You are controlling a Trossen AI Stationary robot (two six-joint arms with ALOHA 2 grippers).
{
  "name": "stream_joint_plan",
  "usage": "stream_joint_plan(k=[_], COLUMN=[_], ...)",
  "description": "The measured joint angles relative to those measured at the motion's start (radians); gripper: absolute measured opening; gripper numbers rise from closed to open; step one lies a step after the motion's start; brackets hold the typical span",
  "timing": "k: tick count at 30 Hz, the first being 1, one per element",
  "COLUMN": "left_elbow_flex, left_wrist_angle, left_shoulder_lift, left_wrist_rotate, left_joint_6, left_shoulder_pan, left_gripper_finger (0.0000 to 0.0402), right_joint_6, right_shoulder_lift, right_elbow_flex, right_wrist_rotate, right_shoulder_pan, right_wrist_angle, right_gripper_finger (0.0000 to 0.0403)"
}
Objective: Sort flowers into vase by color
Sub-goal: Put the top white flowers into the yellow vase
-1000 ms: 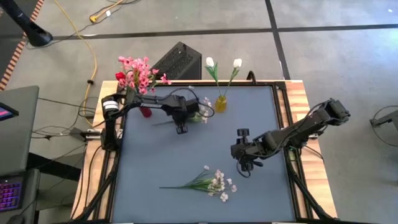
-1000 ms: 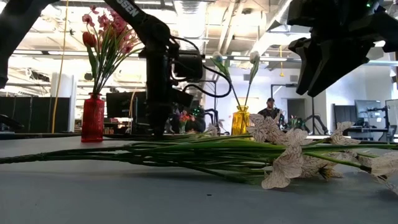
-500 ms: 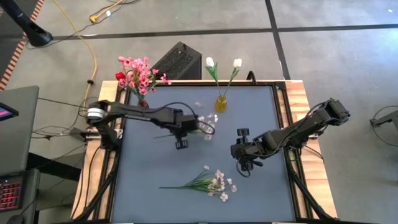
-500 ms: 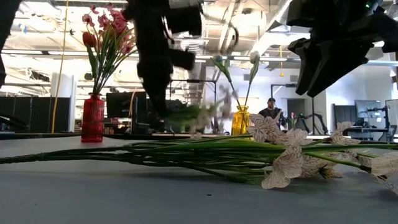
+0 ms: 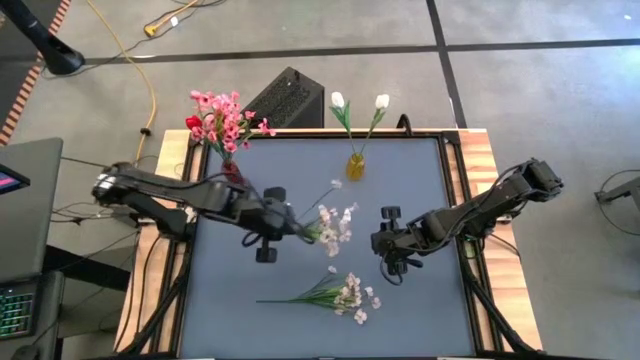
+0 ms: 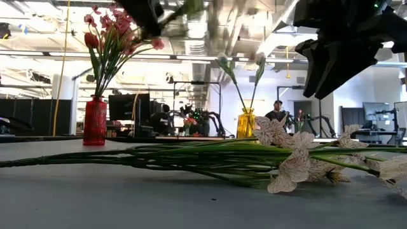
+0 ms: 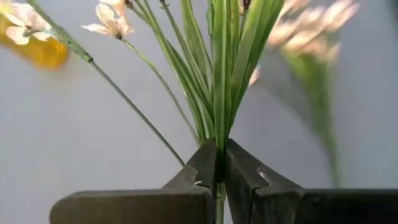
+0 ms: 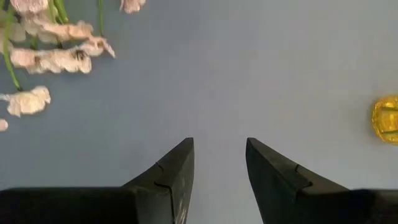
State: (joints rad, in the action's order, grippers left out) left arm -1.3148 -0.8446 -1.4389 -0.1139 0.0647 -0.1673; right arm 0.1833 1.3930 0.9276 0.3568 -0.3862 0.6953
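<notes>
now the left tool (image 7: 219, 168) is pressed together on the green stems of a pale white-pink blossom spray (image 5: 335, 222), lifted over the middle of the grey desk (image 5: 420, 300). its stem runs back toward the left tool, blossoms pointing toward the right arm. the yellow glass vase (image 5: 355, 166) with two white tulip buds (image 5: 338, 100) stands beyond it at the far edge, so the stem end must turn downward there. the right tool (image 8: 219, 163) hovers spread and empty, with a second pale spray (image 5: 345, 294) lying flat near it.
</notes>
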Motion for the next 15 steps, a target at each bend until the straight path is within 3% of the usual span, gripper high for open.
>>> stream_joint_plan(k=[8, 15], left_elbow_flex=[0.000, 0.101], left_wrist_angle=[0.272, 0.744], left_shoulder_lift=[0.086, 0.080], left_wrist_rotate=[0.001, 0.029], left_joint_6=[-0.150, -0.329], left_shoulder_pan=[-0.096, -0.097], left_gripper_finger=[0.0002, 0.0001], right_joint_6=[-0.023, -0.037], right_shoulder_lift=[0.000, -0.004], right_elbow_flex=[0.000, -0.015], right_wrist_rotate=[0.000, 0.015], right_shoulder_pan=[0.000, 0.000], right_wrist_angle=[-0.053, -0.080], right_gripper_finger=[0.0170, 0.0170])
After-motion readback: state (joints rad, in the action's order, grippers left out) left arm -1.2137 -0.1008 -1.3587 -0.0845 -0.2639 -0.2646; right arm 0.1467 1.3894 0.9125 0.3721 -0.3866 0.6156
